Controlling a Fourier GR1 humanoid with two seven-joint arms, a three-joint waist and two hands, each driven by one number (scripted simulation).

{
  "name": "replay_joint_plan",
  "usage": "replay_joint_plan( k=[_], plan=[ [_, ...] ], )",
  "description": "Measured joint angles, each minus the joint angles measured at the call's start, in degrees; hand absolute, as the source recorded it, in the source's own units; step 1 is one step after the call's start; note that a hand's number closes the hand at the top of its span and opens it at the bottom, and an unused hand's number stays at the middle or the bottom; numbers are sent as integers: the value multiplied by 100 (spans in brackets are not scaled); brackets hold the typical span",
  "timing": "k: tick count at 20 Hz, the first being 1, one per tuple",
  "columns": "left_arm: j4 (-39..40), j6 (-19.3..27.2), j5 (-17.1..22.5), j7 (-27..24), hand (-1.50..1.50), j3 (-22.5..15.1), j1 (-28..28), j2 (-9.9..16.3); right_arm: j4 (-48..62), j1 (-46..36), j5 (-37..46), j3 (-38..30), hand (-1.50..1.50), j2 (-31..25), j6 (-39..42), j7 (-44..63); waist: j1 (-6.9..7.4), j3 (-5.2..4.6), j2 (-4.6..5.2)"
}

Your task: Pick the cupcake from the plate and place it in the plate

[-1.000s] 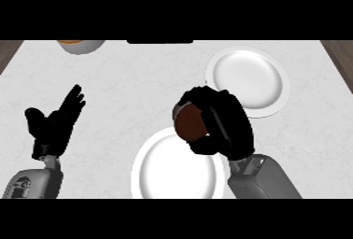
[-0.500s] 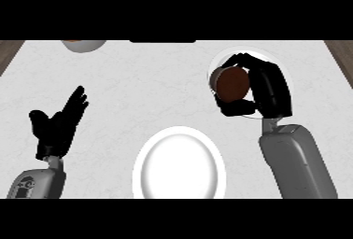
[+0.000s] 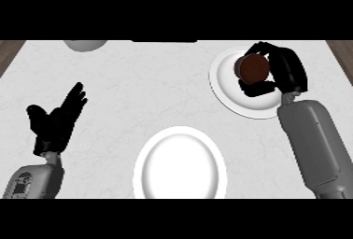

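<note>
A brown cupcake [image 3: 253, 68] is over the far right white plate [image 3: 231, 93], with my right hand [image 3: 283, 70] curled round it from the right side. Whether the cupcake touches that plate I cannot tell. A second white plate [image 3: 180, 164] lies near the front middle of the counter with nothing on it. At the left my left hand [image 3: 59, 119] rests open, fingers pointing up and away, holding nothing.
A grey bowl-like object [image 3: 85, 45] shows partly at the far left edge of the counter. A dark object [image 3: 164, 41] sits at the far edge in the middle. Wooden strips border the white counter at both far corners.
My right hand has carried the cupcake from above the near plate up and right to the far right plate. The view has shifted slightly. The left hand has stayed still.
</note>
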Motion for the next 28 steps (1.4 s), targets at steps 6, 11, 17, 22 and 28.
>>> replay_joint_plan(
  k=[6, 11, 17, 22, 28],
  plan=[
    [88, 8, -27, -65, 0, -21, -56, -65, 1530, -498, -349, -391, -150, -323, 498, -541, 61, 3, 30],
    [46, 47, -59, -46, 0, -37, -47, -115, 2563, -796, -528, -577, -150, -558, 619, -1606, 72, 5, 30],
    [-49, -10, -40, -35, 0, -10, 73, -70, 2530, -986, -1146, -968, -150, -439, 635, -2725, 20, 6, -2],
    [21, -25, 10, -40, 0, 101, 59, -17, 2149, -1047, -1987, -1388, -150, -342, 1350, -2938, -69, 0, -33],
    [-42, 28, -52, -47, 0, 47, 143, -86, 2208, -1107, -2865, -1843, -150, -442, 2507, -2052, -91, -2, -42]
  ],
)
